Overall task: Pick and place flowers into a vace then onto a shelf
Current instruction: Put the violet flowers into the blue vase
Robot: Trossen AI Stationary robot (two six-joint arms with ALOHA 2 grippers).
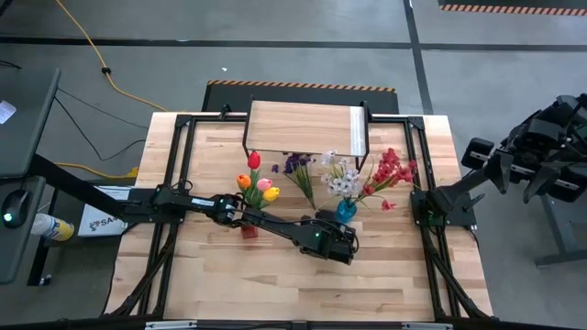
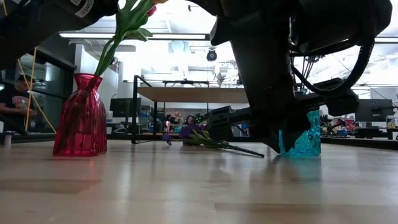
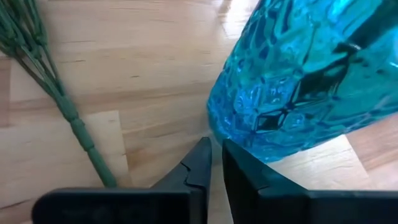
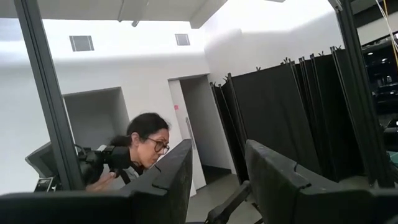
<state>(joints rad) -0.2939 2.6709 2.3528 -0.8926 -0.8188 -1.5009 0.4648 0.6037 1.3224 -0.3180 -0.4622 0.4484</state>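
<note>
A blue glass vase (image 1: 346, 210) stands on the table with white blossoms (image 1: 344, 180) and red blossoms (image 1: 392, 170) in it. My left gripper (image 3: 214, 149) is low at the vase's foot (image 3: 280, 106), fingers shut to a thin slit with nothing between them. A red vase (image 2: 81, 118) to the left holds several tulips (image 1: 259, 181). A purple spray (image 1: 298, 170) lies flat on the table, its stem (image 3: 74, 124) beside my left gripper. The shelf (image 1: 303, 128) stands at the far side. My right gripper (image 4: 217, 155) is open, raised off the table's right edge. My left gripper comes slanting down from the table's left side, and one fingertip (image 3: 231, 155) stands right at the blue vase's lower wall (image 3: 224, 127). Whether it touches the glass I cannot tell. The vase stands upright on the table.
Black frame rails (image 1: 183, 183) run along the table's left and right sides. The near half of the tabletop (image 1: 303, 284) is bare wood. A person (image 4: 146, 149) with a camera stands in the room beyond the right arm.
</note>
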